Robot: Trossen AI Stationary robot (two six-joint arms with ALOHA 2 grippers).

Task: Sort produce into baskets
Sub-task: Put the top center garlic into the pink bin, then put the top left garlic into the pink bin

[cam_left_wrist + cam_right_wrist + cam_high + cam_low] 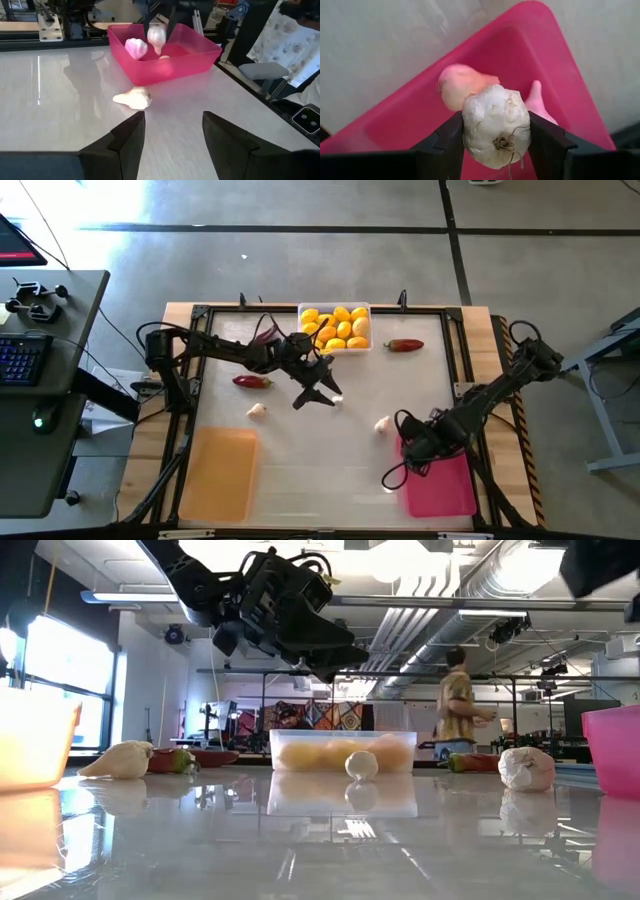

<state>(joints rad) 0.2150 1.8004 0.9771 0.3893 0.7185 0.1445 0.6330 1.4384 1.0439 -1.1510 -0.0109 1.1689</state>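
Right gripper point(495, 145) clamped on garlic bulb point(496, 125), hanging over pink tray point(420, 115); another bulb point(462, 85) in tray just beyond it. Left gripper point(318, 393) partly open, nothing held, mid-table; small bulb point(361, 765) below it, lemon tray point(337, 326) just behind.

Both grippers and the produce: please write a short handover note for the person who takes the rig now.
Right gripper: shut on a garlic bulb, held over the pink tray; release it there.
Left gripper: open, empty, hovering mid-table near the clear tray.
Done: lemons in the clear tray; at least one garlic bulb already in the pink tray.
Left: three chili peppers and loose garlic bulbs on the table, plus a small pale item in front of the clear tray. Orange tray holds nothing.
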